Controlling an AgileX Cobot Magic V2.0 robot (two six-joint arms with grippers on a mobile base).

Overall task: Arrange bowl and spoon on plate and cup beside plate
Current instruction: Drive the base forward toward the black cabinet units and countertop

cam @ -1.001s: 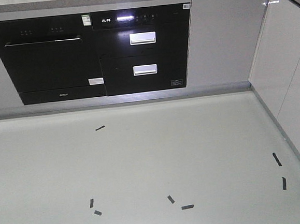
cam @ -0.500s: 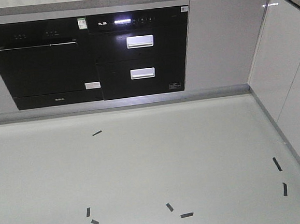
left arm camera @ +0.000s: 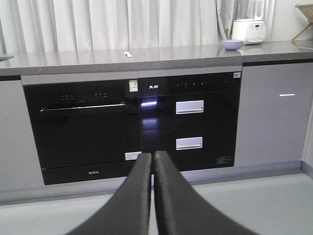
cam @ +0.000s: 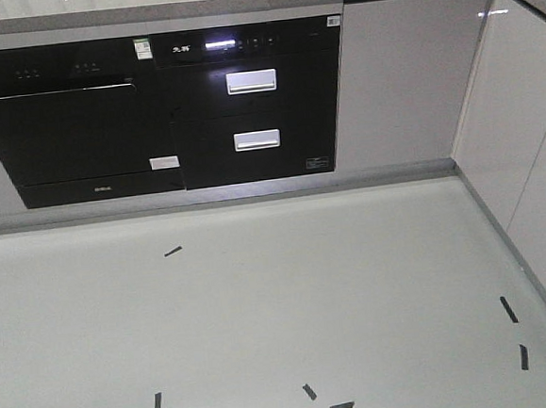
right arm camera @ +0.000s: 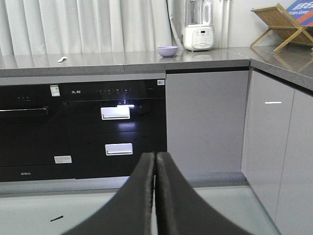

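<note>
- Your left jaws are pressing together tip to tip and gripping nothing. They are pointing toward the black built-in oven [left arm camera: 80, 127] and the black drawer unit [left arm camera: 188, 122] just beside it.
- Your right jaws are likewise sitting fully closed and empty. They are aiming at the spot where the drawer unit is meeting the grey cabinet door [right arm camera: 205, 122].
- The lavender bowl [left arm camera: 232, 44] is sitting upright on the grey surface [left arm camera: 171, 53] above the cabinets. It is just beside the white blender [left arm camera: 249, 24], on the blender's left in both wrist views.
- The spoon [left arm camera: 128, 54] is lying flat on the same surface, well apart from the bowl and off to its left. It is resting roughly above the seam between the oven and the drawer unit.
- A wooden folding rack [right arm camera: 281, 24] is standing on the side run of the surface, at the right of the right wrist view.
- Pale curtains [left arm camera: 122, 24] are hanging behind the surface.
- The front-facing view is taking in the pale floor [cam: 355, 283], where short black tape strips [cam: 342, 406] are lying scattered in front of the appliances.
</note>
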